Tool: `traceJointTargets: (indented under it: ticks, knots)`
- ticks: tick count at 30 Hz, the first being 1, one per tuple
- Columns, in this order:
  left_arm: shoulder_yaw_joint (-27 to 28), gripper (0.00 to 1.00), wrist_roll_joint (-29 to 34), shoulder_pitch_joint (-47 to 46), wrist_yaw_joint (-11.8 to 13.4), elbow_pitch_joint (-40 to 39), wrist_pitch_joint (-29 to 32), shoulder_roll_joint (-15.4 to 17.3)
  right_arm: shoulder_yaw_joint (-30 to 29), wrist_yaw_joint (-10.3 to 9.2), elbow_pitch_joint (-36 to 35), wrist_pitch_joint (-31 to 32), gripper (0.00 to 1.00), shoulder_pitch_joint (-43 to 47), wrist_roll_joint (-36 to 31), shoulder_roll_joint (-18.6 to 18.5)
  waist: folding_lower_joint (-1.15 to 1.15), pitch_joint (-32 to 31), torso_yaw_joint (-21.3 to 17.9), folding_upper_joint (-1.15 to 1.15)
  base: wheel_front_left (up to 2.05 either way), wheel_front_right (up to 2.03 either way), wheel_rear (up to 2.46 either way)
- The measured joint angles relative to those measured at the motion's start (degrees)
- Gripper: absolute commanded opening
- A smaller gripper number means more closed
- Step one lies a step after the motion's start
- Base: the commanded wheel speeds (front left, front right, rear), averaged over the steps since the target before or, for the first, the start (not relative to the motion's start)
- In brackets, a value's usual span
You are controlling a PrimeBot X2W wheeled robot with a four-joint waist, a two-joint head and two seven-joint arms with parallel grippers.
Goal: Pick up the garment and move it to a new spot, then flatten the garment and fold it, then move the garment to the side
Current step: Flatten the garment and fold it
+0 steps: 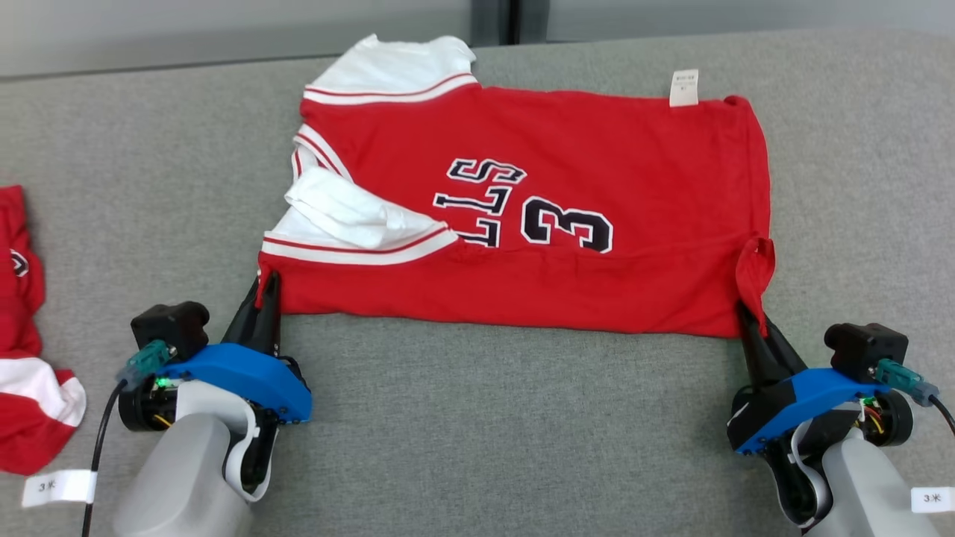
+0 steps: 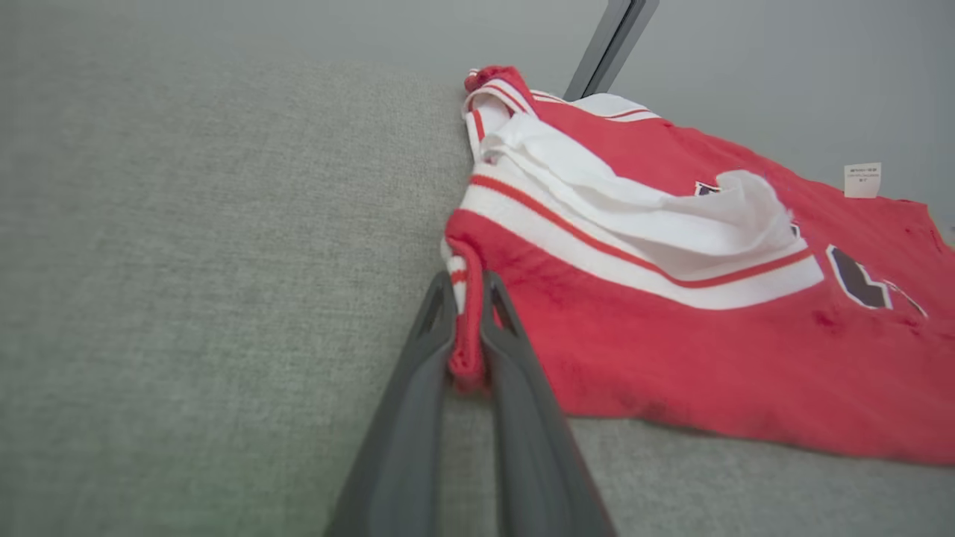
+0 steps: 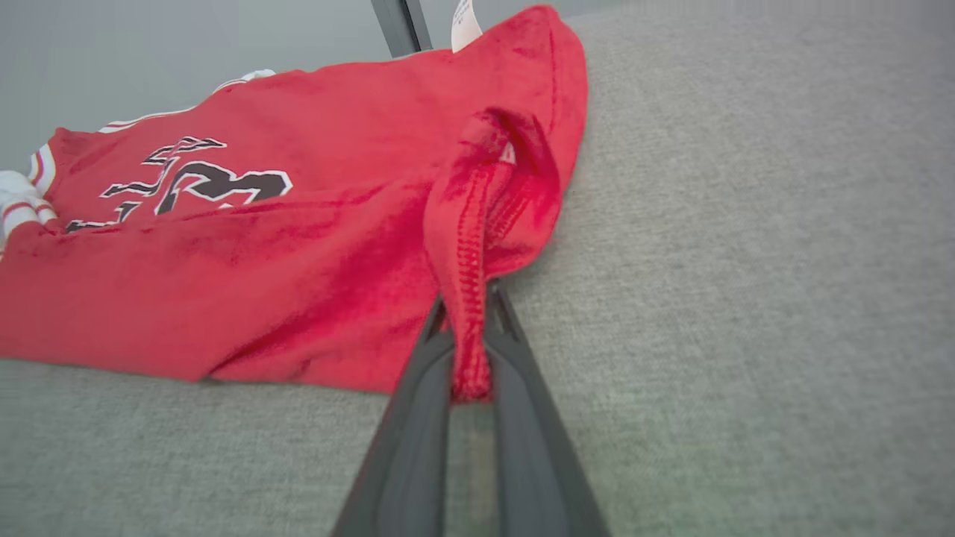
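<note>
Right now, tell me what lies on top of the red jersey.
Its own crumpled white sleeve lies folded over the red jersey, hiding part of the black lettering.

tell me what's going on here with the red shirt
A two-armed robot is working on a red jersey that lies spread out on a grey surface. The left gripper is shut on the near corner of the jersey on the robot's left, by the white sleeves. The right gripper is shut on the near corner on its right, where the fabric bunches up. The rest of the jersey lies on the surface. A second red garment lies crumpled at the far left.
</note>
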Motion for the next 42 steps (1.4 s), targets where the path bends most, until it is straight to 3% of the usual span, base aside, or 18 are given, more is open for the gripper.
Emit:
traceJointTargets:
  ticks: [10,22,30,31,33,42]
  knots:
    - [2.3,0.0,-2.6,11.8,0.2,-7.7,-2.5,-0.9,1.0,0.0,-2.8,-2.0,0.0,7.0,2.4,0.0,0.0,-7.4,2.1,0.0,0.0,0.0,0.0]
    - [3.6,0.0,-2.5,31.7,6.9,-25.1,-2.3,-1.4,-2.5,0.0,-15.7,3.6,0.0,22.2,2.6,0.8,-0.01,-12.5,4.9,0.0,0.0,0.0,0.0]
    - [2.9,0.0,-2.0,37.8,10.5,-33.1,0.9,-0.8,-5.2,0.0,-24.8,10.3,0.0,30.1,1.5,2.5,-0.01,-12.3,4.9,0.0,0.0,0.0,0.0]
    - [2.8,0.0,-1.7,38.0,10.7,-33.1,1.1,-0.4,-5.2,0.0,-25.0,11.1,0.1,30.4,1.5,2.7,-0.01,-12.2,4.7,0.0,0.0,0.0,0.0]
    - [2.9,1.0,-1.4,37.9,10.8,-32.6,0.9,0.2,-5.3,0.0,-25.2,11.4,1.0,30.5,1.3,3.1,0.0,-12.1,4.4,0.0,0.0,0.0,0.0]
    - [3.9,1.0,2.9,31.1,10.7,-32.2,-1.7,1.9,-5.7,0.0,-26.2,7.6,1.0,24.8,-2.5,2.1,0.0,-11.7,2.8,0.0,0.0,0.0,0.0]
